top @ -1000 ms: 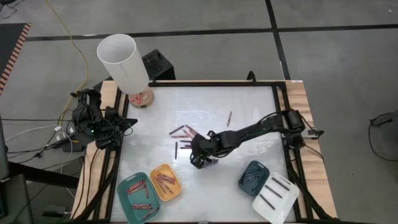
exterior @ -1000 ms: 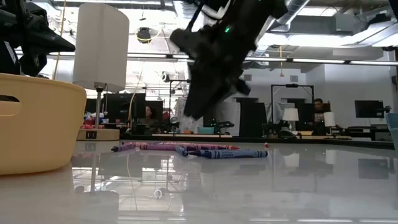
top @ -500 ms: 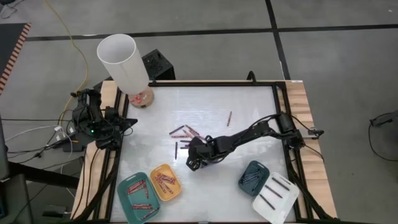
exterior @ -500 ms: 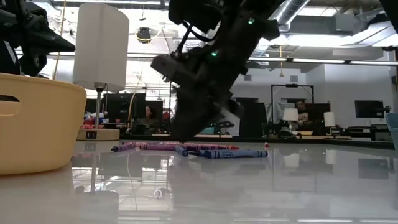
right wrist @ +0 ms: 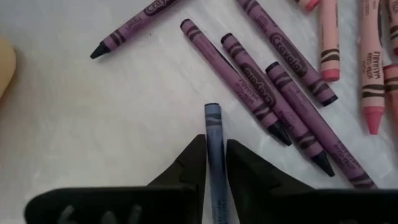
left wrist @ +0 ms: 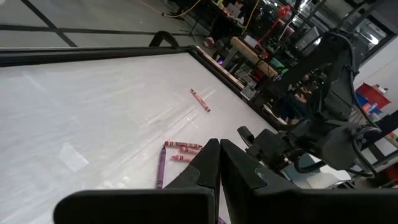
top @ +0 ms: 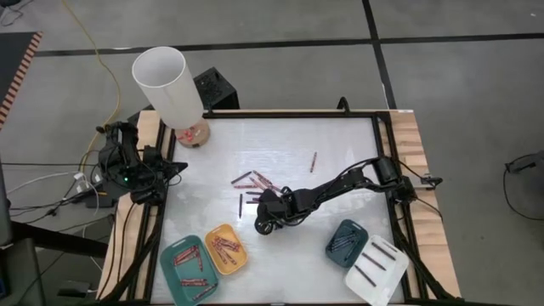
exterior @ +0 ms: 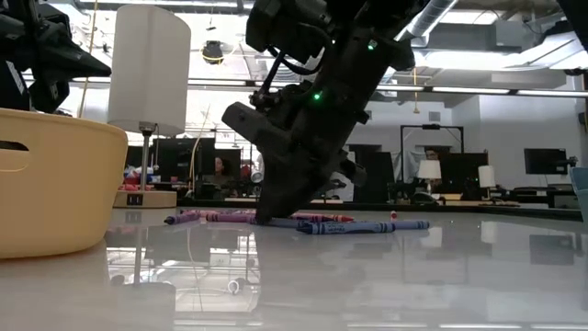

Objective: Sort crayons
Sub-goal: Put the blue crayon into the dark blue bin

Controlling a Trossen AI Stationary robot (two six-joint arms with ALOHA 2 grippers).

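Observation:
Loose crayons lie flat in the middle of the white table: purple ones, pink ones and a blue crayon. My right gripper slants down from the table's right into this cluster. Its fingers stand narrowly apart on either side of the blue crayon, tips at the tabletop. My left gripper waits shut at the table's left edge, holding nothing. My right gripper has one finger on each long side of the blue crayon, near its far end. The fingers slant down from the table's right and run along the crayon. It lies flat on the table; whether they pinch it I cannot tell.
A teal tray and a yellow tray with reddish crayons stand at the near left. A dark-blue tray and a white tray stand at the near right. A white lamp stands at the far left. One crayon lies apart.
My right gripper has come down and a little toward the table's left and near edge, until its fingertips reach the table among the crayons. The blue crayon has slid a short way toward the table's right. The gap between the fingers looks unchanged.

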